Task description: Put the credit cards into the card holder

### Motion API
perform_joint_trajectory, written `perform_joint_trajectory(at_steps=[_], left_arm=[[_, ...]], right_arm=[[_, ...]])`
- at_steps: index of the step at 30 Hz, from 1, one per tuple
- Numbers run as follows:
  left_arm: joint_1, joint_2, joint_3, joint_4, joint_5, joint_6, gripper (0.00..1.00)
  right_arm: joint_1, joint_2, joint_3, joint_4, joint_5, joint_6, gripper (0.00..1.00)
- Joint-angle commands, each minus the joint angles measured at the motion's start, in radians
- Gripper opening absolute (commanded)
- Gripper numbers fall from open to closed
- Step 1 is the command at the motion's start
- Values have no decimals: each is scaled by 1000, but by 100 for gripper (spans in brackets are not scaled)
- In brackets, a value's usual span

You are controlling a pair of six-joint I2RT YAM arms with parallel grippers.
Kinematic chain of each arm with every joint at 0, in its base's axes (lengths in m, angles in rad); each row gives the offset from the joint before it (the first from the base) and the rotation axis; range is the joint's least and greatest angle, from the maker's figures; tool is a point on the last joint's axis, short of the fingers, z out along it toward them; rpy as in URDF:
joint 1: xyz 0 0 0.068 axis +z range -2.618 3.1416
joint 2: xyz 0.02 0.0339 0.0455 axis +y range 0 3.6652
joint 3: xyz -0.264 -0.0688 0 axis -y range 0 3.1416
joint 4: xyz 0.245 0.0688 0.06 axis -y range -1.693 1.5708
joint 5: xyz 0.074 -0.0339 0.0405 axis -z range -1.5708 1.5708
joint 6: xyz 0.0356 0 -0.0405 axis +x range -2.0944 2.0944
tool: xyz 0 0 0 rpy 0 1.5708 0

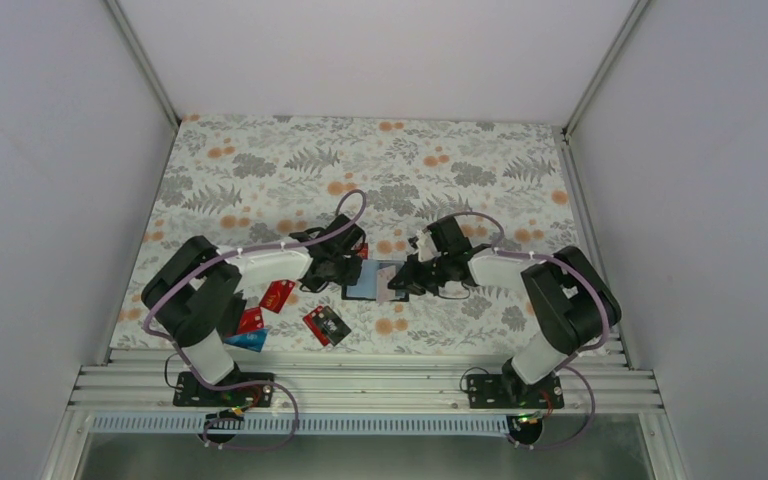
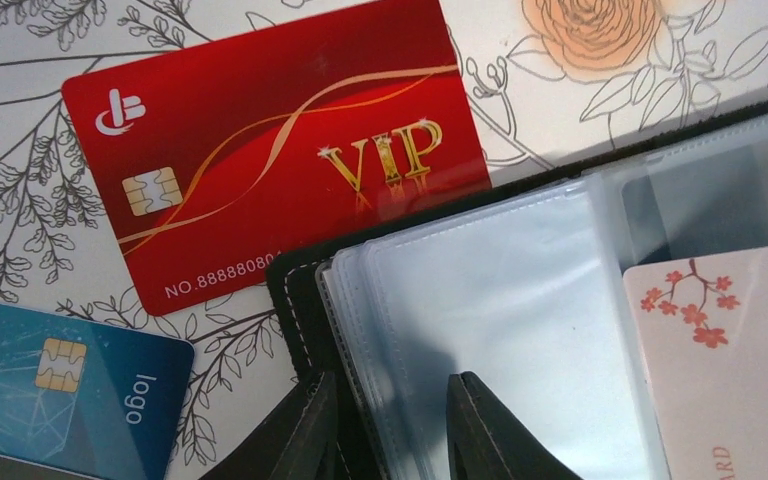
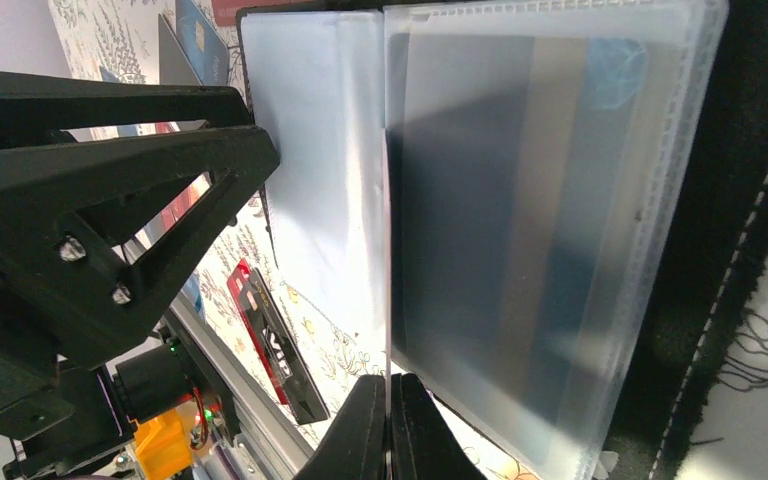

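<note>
While the card holder [image 1: 375,283] lies open midway along the desk's [image 1: 260,170] near edge, the left pincer [image 2: 392,385] stands apart astride its clear sleeves, the right pincer [image 3: 390,390] clamped on a white card; loose credit cards [image 1: 278,295] lie leftward

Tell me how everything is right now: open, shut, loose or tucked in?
holder: open.
left gripper: around the holder's edge; can't tell if it's pinching.
right gripper: shut on the white card.
red card: loose, face up, one corner hidden by the holder.
blue card: loose, face up.
white card: held over the open holder.
</note>
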Motion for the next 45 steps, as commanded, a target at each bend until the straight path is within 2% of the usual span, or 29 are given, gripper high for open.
perform_joint_trajectory(at_steps=[1,18,45], left_arm=[[5,18,-23,16,12,10,29],[6,23,-55,33,18,4,12],[6,18,-67,38,42,2,11]], right_arm=[[10,22,21,36,-17,1,4],[9,29,45,39,-23,-38,4],[-15,118,52,88,-42,-52,4]])
